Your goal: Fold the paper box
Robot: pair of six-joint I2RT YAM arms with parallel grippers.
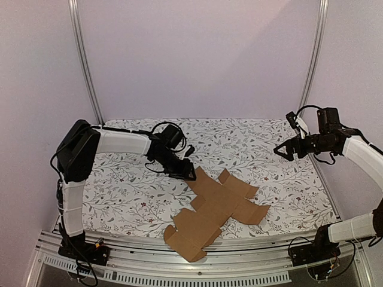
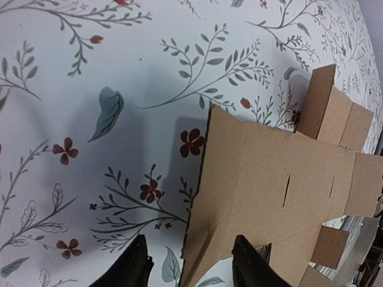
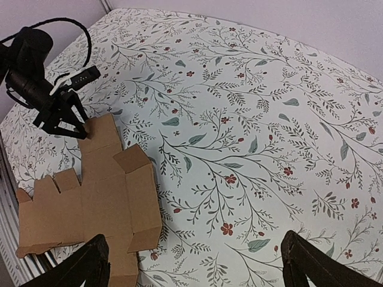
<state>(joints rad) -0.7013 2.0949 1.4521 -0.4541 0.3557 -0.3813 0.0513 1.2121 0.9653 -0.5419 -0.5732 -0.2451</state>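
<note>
Paper box (image 1: 215, 209): unfolded sheet, lying flat.
Left gripper (image 2: 190, 239): mine, open around one box corner.
Right gripper (image 3: 194, 239): mine, wide open, empty.

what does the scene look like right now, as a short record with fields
paper box: die-cut sheet, unfolded, mostly flat on the floral cloth, near corner over the front edge
left gripper: low at the sheet's far end, jaws apart, astride a flap edge
right gripper: open, raised, clear of the sheet
folding: not begun
</note>
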